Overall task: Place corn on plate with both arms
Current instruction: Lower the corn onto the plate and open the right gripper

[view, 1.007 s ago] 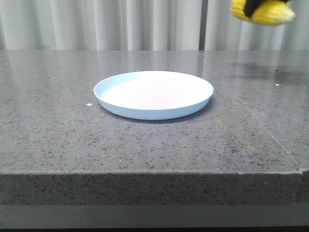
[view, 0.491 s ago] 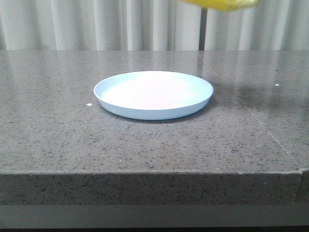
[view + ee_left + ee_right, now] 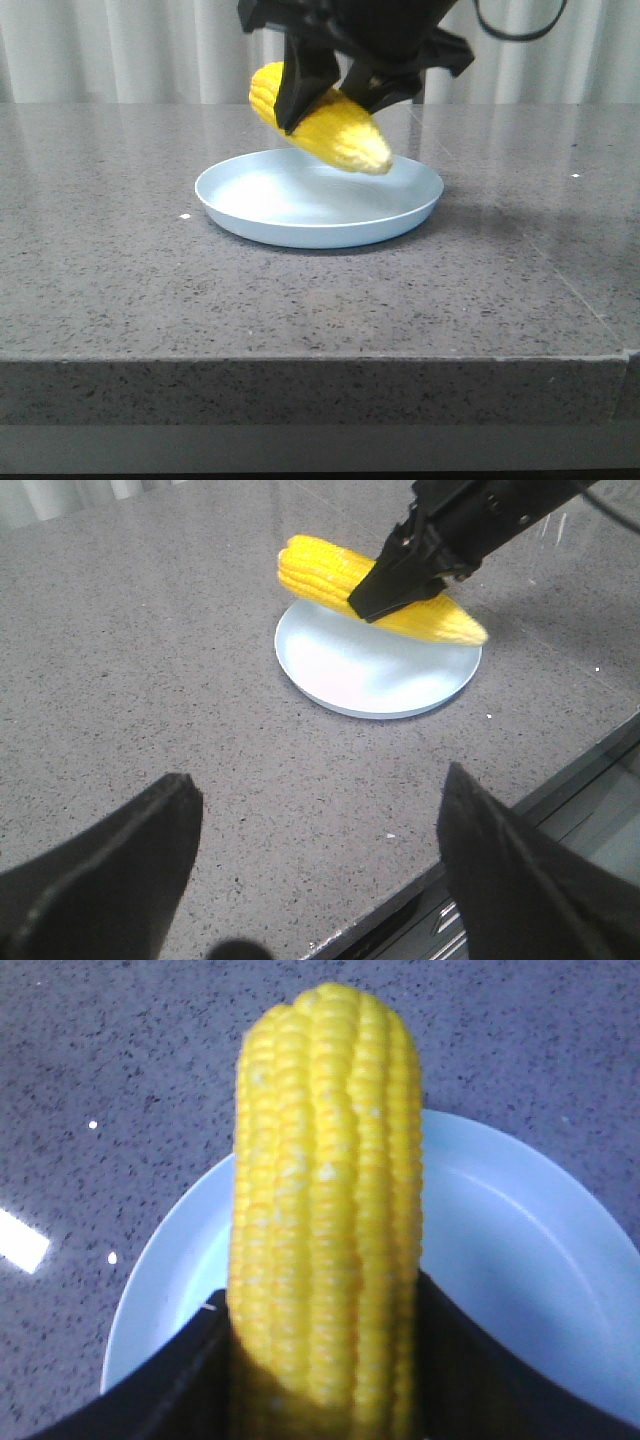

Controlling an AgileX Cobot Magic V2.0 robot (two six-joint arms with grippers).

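Note:
The yellow corn hangs tilted just above the pale blue plate, its paler tip low over the plate's right half. My right gripper is shut on the cob's middle from above. In the right wrist view the corn runs out from between the black fingers with the plate beneath it. The left wrist view shows the corn, the plate and the right gripper from a distance. My left gripper is open and empty, above the table near its front edge.
The plate stands mid-way on a grey speckled stone table. The table's front edge runs close under the left gripper. A white curtain hangs behind. A seam crosses the tabletop on the right.
The right gripper has carried the corn from the upper right of the front view leftwards and down, so it now hangs over the plate. The plate has not moved.

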